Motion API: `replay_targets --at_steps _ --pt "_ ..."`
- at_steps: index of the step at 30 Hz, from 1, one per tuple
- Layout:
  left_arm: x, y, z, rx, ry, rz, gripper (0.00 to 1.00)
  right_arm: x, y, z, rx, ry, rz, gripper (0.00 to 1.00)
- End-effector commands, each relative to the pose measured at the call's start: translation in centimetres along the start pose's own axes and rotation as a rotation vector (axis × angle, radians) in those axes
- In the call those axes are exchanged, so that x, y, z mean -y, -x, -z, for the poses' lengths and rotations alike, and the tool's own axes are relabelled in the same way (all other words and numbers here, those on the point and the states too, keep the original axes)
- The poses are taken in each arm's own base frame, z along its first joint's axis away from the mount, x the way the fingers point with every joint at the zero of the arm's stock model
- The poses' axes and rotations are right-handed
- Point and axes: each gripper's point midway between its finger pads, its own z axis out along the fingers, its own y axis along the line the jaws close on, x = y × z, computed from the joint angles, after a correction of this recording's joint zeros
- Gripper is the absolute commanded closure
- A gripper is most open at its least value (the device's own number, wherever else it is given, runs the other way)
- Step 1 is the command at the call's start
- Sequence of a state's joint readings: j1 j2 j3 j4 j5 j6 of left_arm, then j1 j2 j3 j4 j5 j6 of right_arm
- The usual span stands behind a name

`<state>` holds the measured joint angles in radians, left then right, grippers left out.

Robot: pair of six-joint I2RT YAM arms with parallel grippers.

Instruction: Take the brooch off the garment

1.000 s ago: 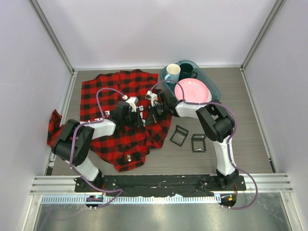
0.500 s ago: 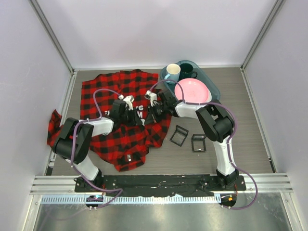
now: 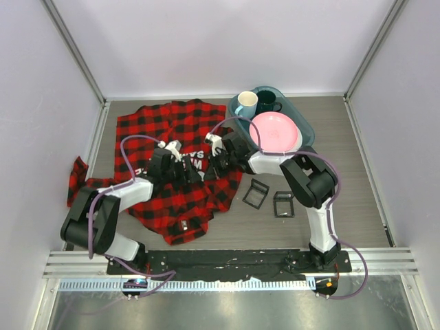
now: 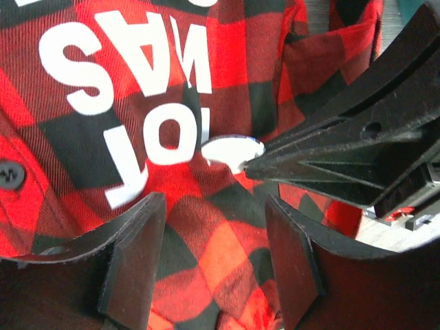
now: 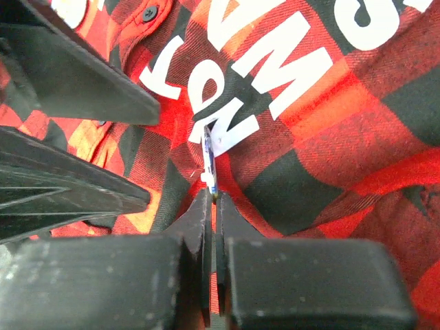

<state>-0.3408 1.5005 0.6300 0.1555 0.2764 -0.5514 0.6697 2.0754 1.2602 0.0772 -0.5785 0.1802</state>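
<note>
The garment (image 3: pixel 161 137), a red-and-black checked shirt with white lettering, lies spread on the table's left half. It fills the left wrist view (image 4: pixel 227 62) and the right wrist view (image 5: pixel 357 124). The brooch (image 5: pixel 209 152), a thin white disc seen edge-on, stands against the cloth by the letters. It also shows in the left wrist view (image 4: pixel 230 151). My right gripper (image 5: pixel 213 199) is shut on the brooch's lower edge; in the top view it (image 3: pixel 208 170) is over the shirt. My left gripper (image 4: pixel 213 261) is open over the cloth beside it (image 3: pixel 194 173).
A teal tray (image 3: pixel 306 127) at the back right holds a pink plate (image 3: pixel 275 130), a white mug (image 3: pixel 247 103) and a dark mug (image 3: pixel 268 102). Two black square frames (image 3: pixel 256 194) (image 3: pixel 283 204) lie on the table right of the shirt.
My left arm has swung left and toward the front, so its gripper sits a little further left on the shirt. My right gripper has stayed shut on the brooch.
</note>
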Motion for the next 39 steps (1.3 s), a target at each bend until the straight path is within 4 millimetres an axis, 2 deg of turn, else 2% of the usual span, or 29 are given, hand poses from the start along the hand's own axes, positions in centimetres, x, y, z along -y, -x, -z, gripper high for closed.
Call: replay_targets --at_steps 1,2,3,4,6,8,9,10,11,12,13,15,19,24,32,35,37,38,39 --pt "0.5 -0.2 2.0 0.057 -0.009 0.111 0.40 -0.2 1.4 1.5 0.073 -0.173 0.042 0.99" --pt "0.7 -0.2 2.2 0.070 -0.022 0.123 0.44 0.7 1.8 1.9 0.092 -0.245 0.053 0.99" --pt "0.9 -0.3 2.5 0.078 -0.035 0.132 0.45 0.1 1.3 1.8 0.076 -0.266 0.070 0.99" --pt "0.7 -1.1 2.6 0.070 -0.035 0.145 0.45 -0.3 1.7 2.2 0.084 -0.298 0.101 0.99" --pt "0.6 -1.5 2.6 0.068 -0.043 0.165 0.46 0.4 2.0 2.7 0.096 -0.423 0.145 0.99" --pt "0.3 -2.2 2.5 0.053 -0.038 0.178 0.45 0.1 1.4 2.6 0.069 -0.529 0.198 0.99" --pt "0.4 -2.5 2.4 0.044 -0.045 0.187 0.45 1.0 1.7 3.1 0.076 -0.629 0.217 0.99" --pt "0.0 -3.3 2.2 0.026 -0.040 0.199 0.45 0.2 1.5 2.9 0.062 -0.664 0.254 0.99" --pt "0.2 -3.4 2.1 0.028 -0.050 0.219 0.45 0.6 1.0 2.6 0.045 -0.712 0.279 0.99" --pt "0.2 -3.7 2.0 0.019 -0.059 0.229 0.46 1.2 1.5 3.5 0.052 -0.819 0.306 0.99" --pt "-0.3 -4.5 2.0 0.009 -0.049 0.247 0.46 0.7 1.0 3.2 0.043 -0.856 0.339 0.99" --pt "-0.4 -4.7 1.9 0.016 -0.051 0.260 0.46 1.3 0.7 3.6 0.040 -0.944 0.362 0.99" --pt "-1.1 -5.8 2.1 0.005 -0.036 0.272 0.45 2.0 1.1 5.6 0.083 -1.106 0.392 0.99" --pt "-1.4 -6.5 2.6 0.004 -0.026 0.271 0.44 2.4 1.3 6.6 0.103 -1.147 0.432 0.99" --pt "-0.9 -6.1 3.6 0.012 -0.027 0.247 0.41 1.6 3.6 7.4 0.136 -1.151 0.486 0.99" --pt "0.6 -5.2 4.7 0.019 -0.083 0.209 0.36 0.4 4.9 8.3 0.184 -1.117 0.459 0.99" --pt "2.5 -4.1 6.2 0.025 -0.145 0.165 0.33 -0.6 5.1 8.4 0.179 -1.026 0.430 0.99" --pt "3.2 -3.6 7.0 0.031 -0.167 0.146 0.33 -1.8 6.1 9.3 0.215 -0.968 0.395 0.99" --pt "4.2 -2.3 7.8 0.057 -0.193 0.096 0.33 -2.9 5.0 8.4 0.179 -0.848 0.365 0.99"
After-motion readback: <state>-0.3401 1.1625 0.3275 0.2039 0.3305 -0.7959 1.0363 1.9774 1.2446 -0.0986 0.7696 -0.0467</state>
